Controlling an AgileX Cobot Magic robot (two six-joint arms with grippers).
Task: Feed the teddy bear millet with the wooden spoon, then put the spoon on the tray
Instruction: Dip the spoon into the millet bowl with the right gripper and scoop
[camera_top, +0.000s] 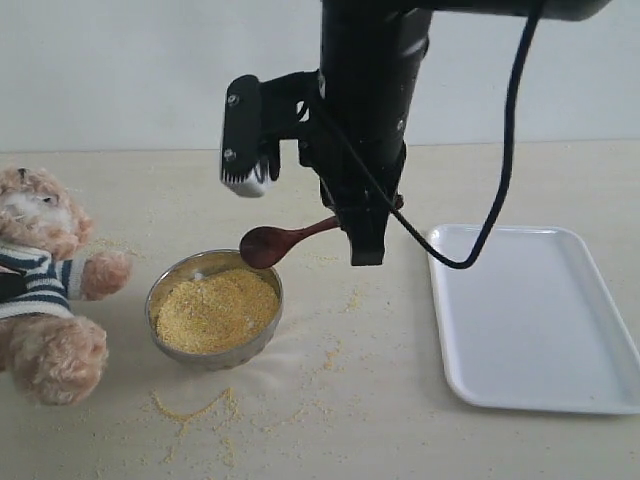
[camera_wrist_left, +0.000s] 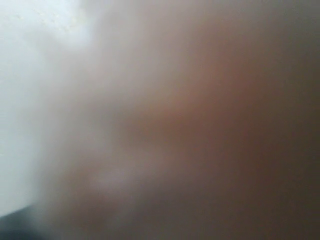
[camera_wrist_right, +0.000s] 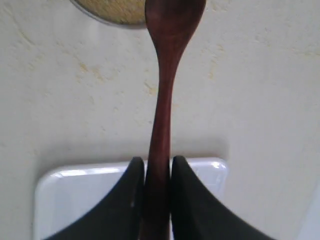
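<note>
My right gripper (camera_top: 366, 252) is shut on the handle of the dark wooden spoon (camera_top: 270, 243), holding it roughly level. The spoon's oval bowl hangs over the far rim of the steel bowl (camera_top: 160, 290), which is heaped with yellow millet (camera_top: 213, 310); I see no grain in the spoon. The right wrist view shows the black fingers (camera_wrist_right: 130, 195) clamping the spoon (camera_wrist_right: 162, 100), with the gripper (camera_wrist_right: 157, 162) above the white tray's corner (camera_wrist_right: 80, 200). The teddy bear (camera_top: 40, 260) in its striped shirt sits at the left edge. The left wrist view is a brown blur.
The white tray (camera_top: 540, 320) lies on the table to the right of the arm. Stray millet grains (camera_top: 200, 410) are scattered in front of the bowl and toward the tray. A black cable (camera_top: 500, 180) hangs from the arm.
</note>
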